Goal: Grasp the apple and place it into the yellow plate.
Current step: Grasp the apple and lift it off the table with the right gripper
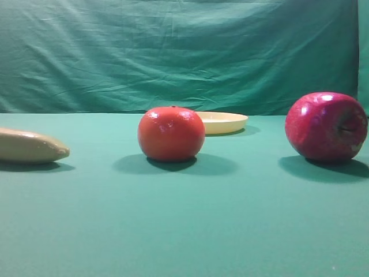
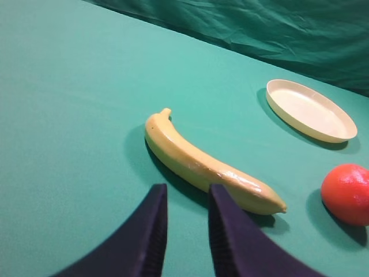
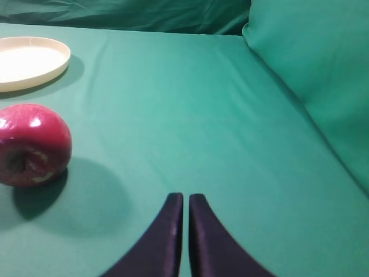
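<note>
Apple (image 3: 31, 144) sits on tabletop (image 3: 190, 121), near side of yellow plate (image 3: 29, 60), untouched. Right claw (image 3: 185, 202) clenched, empty, off to apple's right. Should spread wide first, then straddle the fruit's widest girth before squeezing.

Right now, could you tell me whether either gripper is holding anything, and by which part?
Nothing is held. The right gripper is shut on air beside the apple; the left gripper has a gap between its fingers, empty, near the banana.
</note>
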`<state>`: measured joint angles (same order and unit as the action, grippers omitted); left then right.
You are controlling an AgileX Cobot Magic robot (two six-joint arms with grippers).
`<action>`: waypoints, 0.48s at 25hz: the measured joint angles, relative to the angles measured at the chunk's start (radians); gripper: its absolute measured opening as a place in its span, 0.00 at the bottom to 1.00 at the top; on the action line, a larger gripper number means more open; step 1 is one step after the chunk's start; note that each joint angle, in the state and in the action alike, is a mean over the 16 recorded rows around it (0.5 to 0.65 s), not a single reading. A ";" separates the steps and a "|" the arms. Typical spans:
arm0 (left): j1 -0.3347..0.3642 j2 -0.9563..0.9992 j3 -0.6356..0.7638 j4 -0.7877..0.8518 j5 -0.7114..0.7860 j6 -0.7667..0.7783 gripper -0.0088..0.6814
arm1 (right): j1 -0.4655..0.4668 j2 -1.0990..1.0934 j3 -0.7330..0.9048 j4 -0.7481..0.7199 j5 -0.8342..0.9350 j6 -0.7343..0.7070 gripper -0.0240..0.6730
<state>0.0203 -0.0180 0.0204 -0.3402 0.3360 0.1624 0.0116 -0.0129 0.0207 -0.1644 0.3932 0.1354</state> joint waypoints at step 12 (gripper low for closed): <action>0.000 0.000 0.000 0.000 0.000 0.000 0.24 | 0.000 0.000 0.003 0.085 -0.075 -0.001 0.03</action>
<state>0.0203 -0.0180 0.0204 -0.3402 0.3360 0.1624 0.0116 -0.0129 0.0239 -0.0795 0.3183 0.1348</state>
